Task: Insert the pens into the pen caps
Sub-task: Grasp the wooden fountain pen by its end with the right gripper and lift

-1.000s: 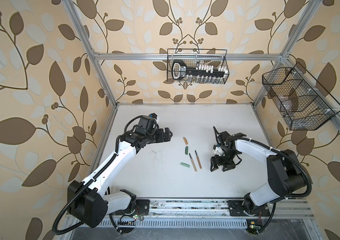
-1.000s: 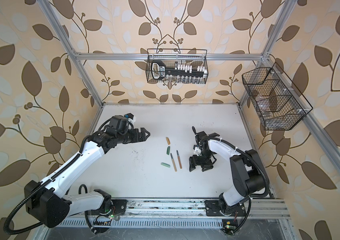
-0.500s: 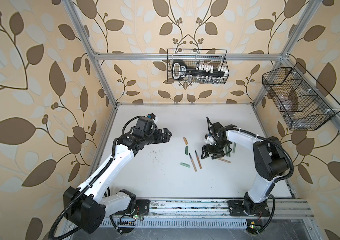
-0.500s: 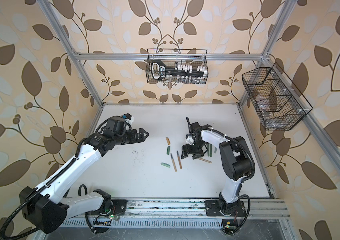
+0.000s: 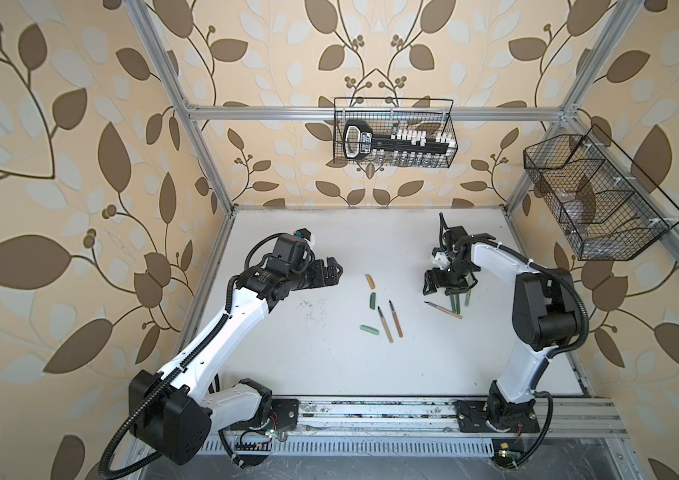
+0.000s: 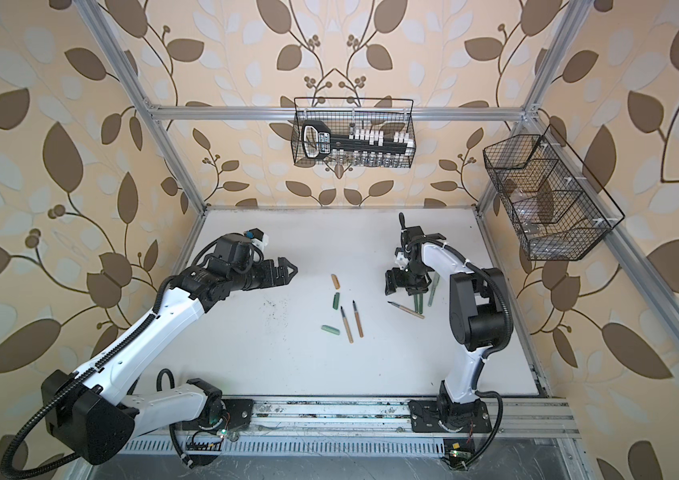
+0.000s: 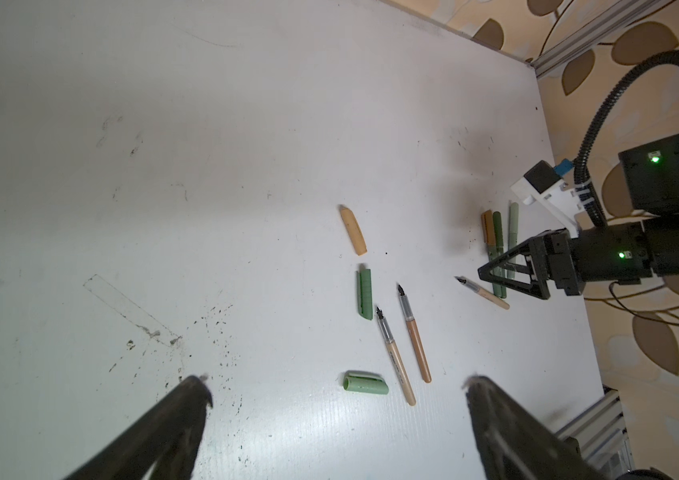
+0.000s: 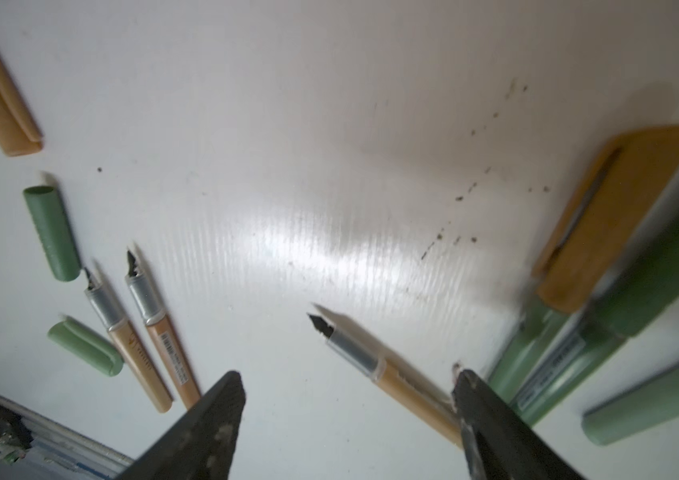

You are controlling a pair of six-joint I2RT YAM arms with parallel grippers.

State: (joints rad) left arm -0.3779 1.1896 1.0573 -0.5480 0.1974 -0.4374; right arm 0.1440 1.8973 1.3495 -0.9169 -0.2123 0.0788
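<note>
White table (image 5: 329,374), tan pen (image 5: 443,310) below right hand (image 5: 450,289)

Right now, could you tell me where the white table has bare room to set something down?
The white table is bare along the front rail and toward the back wall beyond the tan pen cap. Crowded: the two tan pens mid-table and the green pens under the right gripper.

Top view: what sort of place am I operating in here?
Probably a robot test cell dressed as a room: aluminium frame backed by leaf-patterned wallpaper, a white tabletop, and wire baskets hung on the walls.
</note>
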